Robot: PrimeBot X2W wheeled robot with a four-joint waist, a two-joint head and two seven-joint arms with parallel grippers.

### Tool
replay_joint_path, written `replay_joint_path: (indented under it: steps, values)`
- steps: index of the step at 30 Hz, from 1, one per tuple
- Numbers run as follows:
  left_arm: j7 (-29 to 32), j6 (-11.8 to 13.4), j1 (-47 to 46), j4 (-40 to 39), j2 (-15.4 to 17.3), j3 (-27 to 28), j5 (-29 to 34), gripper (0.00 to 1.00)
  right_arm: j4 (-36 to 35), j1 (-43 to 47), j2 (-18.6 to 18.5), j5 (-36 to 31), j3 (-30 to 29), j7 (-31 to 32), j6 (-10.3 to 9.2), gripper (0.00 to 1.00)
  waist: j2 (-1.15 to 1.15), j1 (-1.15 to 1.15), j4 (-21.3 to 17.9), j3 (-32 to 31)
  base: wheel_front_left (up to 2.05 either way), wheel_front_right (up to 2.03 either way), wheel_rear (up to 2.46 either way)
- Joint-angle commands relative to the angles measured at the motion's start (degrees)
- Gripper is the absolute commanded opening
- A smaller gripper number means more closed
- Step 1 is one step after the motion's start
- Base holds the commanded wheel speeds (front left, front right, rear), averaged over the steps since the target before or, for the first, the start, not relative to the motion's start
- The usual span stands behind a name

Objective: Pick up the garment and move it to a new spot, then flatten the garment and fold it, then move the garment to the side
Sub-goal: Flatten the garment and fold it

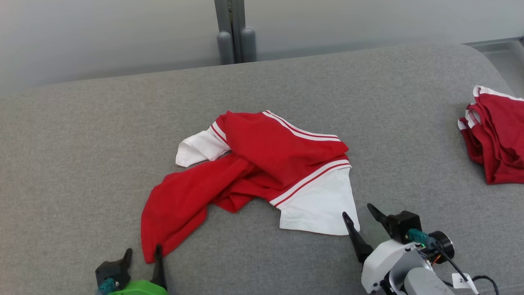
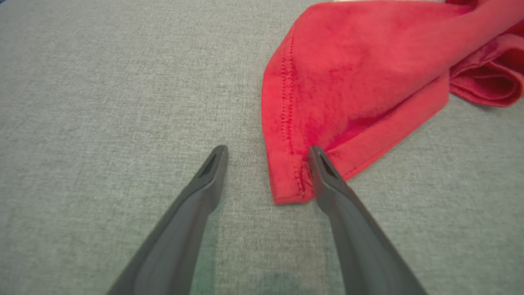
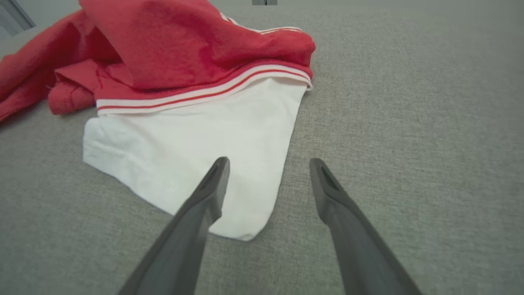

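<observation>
The garment (image 1: 262,164) lies crumpled on the cushion (image 1: 82,143), nothing folded (barely started, I'd say). The left gripper (image 1: 144,250), jaws apart, straddles its red corner; the right gripper (image 1: 357,210), jaws apart, is at its white end. Lifting, flattening and folding are all ahead.

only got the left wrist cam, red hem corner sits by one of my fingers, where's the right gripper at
observer: the right gripper is open, straddling the edge of a white sleeve at the near right end of the garment.
operator: ok, anything else on the surface
observer: yes, a second red garment lies bunched at the far right of the grey surface, well apart from yours.
</observation>
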Motion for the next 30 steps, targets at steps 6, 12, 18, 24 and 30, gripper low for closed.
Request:
replay_joint_path:
  steps: [6,12,18,24,30]
  values:
    - [0.0,0.5,-1.8,2.7,0.1,-0.5,-0.9,1.0,3.3,0.3,-0.2,-2.0,0.5,0.0,-0.09,1.0,0.0,0.0,-0.2,0.4,0.0,0.0,0.0]
    - [0.1,0.6,-2.0,4.2,0.1,-1.0,-0.9,1.0,5.8,0.0,-0.2,-2.7,2.8,0.0,-0.08,1.0,0.0,0.0,0.1,0.6,0.0,0.0,0.0]
    - [0.1,0.1,-2.4,4.7,0.1,-1.1,-0.8,1.0,7.2,-0.7,0.0,-2.3,5.4,0.1,-0.04,1.0,0.0,0.0,0.2,0.6,0.0,0.0,0.0]
    - [0.1,-0.8,-2.8,5.8,0.1,-1.8,-1.1,1.0,9.2,-1.9,0.0,-1.5,7.7,0.2,-0.04,1.0,0.0,0.0,0.4,0.7,0.0,0.0,0.0]
    - [0.4,-2.3,-3.3,9.5,-0.1,-5.1,-3.2,0.0,12.1,-2.4,-0.1,0.8,8.4,0.4,-0.04,0.0,0.0,0.0,0.6,0.6,0.0,0.0,0.0]
